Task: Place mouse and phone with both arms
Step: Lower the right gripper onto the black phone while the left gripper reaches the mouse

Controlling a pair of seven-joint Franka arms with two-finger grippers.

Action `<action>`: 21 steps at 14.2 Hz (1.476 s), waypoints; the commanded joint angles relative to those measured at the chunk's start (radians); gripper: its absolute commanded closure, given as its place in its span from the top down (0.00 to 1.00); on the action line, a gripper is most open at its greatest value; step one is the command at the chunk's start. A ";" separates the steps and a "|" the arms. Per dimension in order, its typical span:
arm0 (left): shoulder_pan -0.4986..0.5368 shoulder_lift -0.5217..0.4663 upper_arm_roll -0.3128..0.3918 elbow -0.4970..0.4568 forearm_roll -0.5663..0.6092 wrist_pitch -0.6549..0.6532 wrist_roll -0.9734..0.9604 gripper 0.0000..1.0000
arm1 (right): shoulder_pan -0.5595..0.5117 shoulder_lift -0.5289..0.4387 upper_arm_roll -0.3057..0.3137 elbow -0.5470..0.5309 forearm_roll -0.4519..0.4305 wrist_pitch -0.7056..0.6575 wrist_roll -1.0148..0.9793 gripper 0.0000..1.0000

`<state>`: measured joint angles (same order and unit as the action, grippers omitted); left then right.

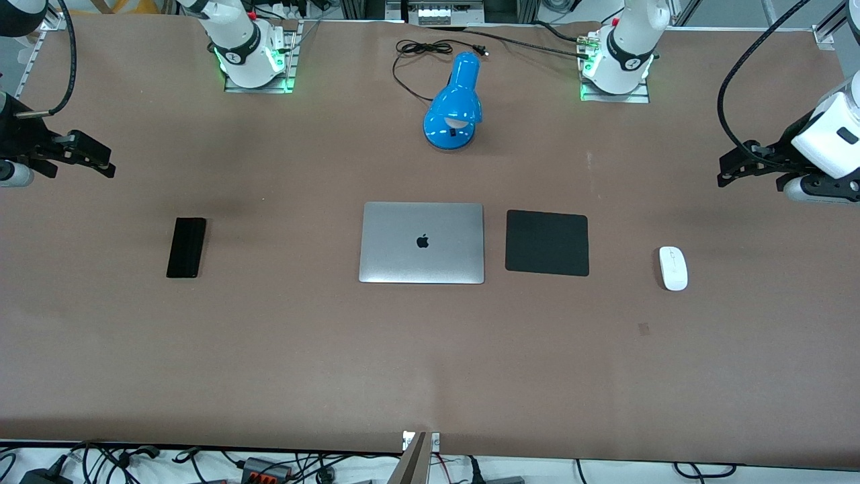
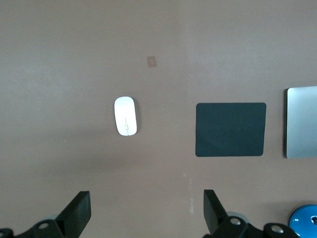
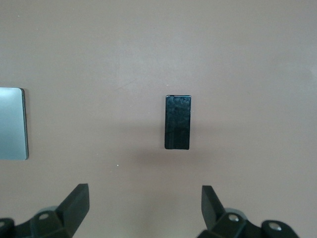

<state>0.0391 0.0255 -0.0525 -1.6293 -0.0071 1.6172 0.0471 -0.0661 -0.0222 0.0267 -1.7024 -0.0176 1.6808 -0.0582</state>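
The white mouse (image 1: 672,267) lies on the table toward the left arm's end, beside the black mouse pad (image 1: 547,243); it also shows in the left wrist view (image 2: 125,116). The black phone (image 1: 186,247) lies toward the right arm's end and shows in the right wrist view (image 3: 178,122). My left gripper (image 1: 734,169) hangs open and empty above the table's end, apart from the mouse; it also shows in the left wrist view (image 2: 147,210). My right gripper (image 1: 94,158) hangs open and empty above the phone's end of the table; it also shows in the right wrist view (image 3: 145,207).
A closed silver laptop (image 1: 422,243) lies mid-table between phone and mouse pad. A blue desk lamp (image 1: 455,104) with its black cord stands farther from the front camera than the laptop. The arms' bases (image 1: 252,54) stand along the table's back edge.
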 commanded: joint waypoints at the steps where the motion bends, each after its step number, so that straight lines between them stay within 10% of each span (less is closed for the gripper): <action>1: 0.002 0.013 -0.001 0.031 0.007 -0.043 0.019 1.00 | -0.014 -0.018 0.015 -0.003 0.011 -0.013 -0.002 1.00; 14: 0.010 0.060 0.006 0.034 0.003 -0.082 0.005 1.00 | -0.014 0.039 0.016 0.000 0.013 0.048 -0.009 1.00; 21: 0.015 0.348 0.008 0.094 0.096 -0.004 -0.001 1.00 | -0.006 0.185 0.015 -0.003 -0.005 0.076 -0.002 1.00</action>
<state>0.0460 0.2750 -0.0427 -1.5997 0.0615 1.6040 0.0461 -0.0636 0.1246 0.0356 -1.7070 -0.0182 1.7442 -0.0583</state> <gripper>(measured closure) 0.000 0.000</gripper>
